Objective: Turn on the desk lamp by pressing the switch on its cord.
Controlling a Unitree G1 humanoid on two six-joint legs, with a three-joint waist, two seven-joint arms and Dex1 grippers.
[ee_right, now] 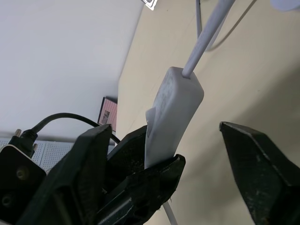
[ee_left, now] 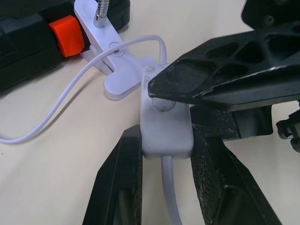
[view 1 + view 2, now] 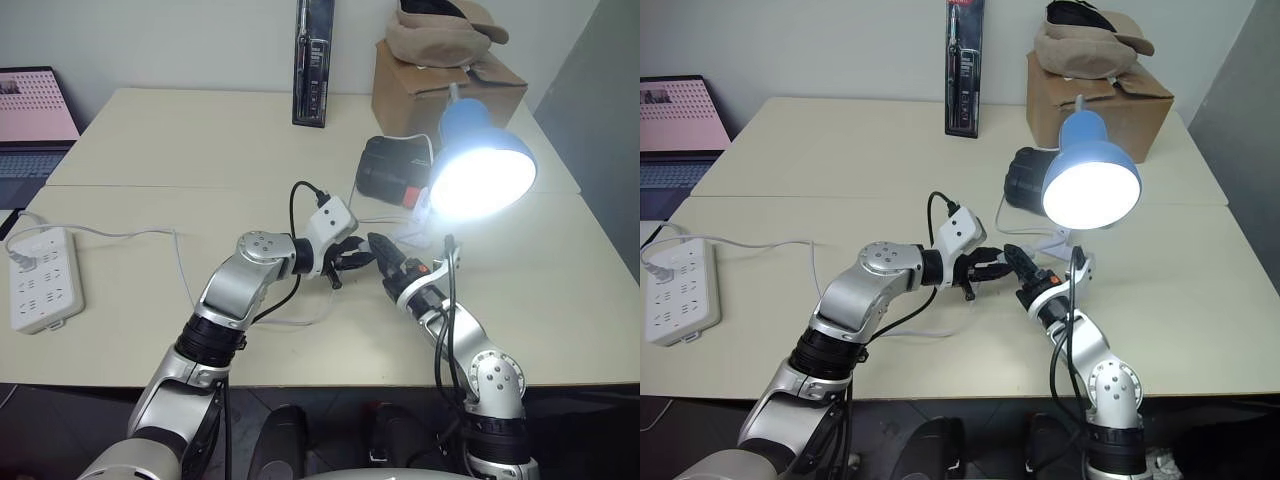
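Note:
The desk lamp [image 3: 468, 125], with its blue dome shade, shines brightly at the table's right side, and its white clip base [image 2: 112, 65] rests on the table. Its thin white cord [image 2: 84, 79] runs to the small white switch [image 2: 165, 129]. My left gripper [image 2: 166, 140] is shut on the switch, one finger on each side. My right gripper [image 3: 385, 257] meets it from the right and is open, fingers wide apart. One of its black fingertips [image 2: 187, 79] lies against the switch's button. In the right wrist view the switch [image 1: 176, 112] stands between my spread fingers.
A black box with an orange button [image 3: 388, 170] lies behind the lamp base. A cardboard box [image 3: 440, 85] stands at the back right and a black package [image 3: 314, 60] leans on the wall. A white power strip [image 3: 45, 280] lies at the left, a laptop [image 3: 30, 120] beyond it.

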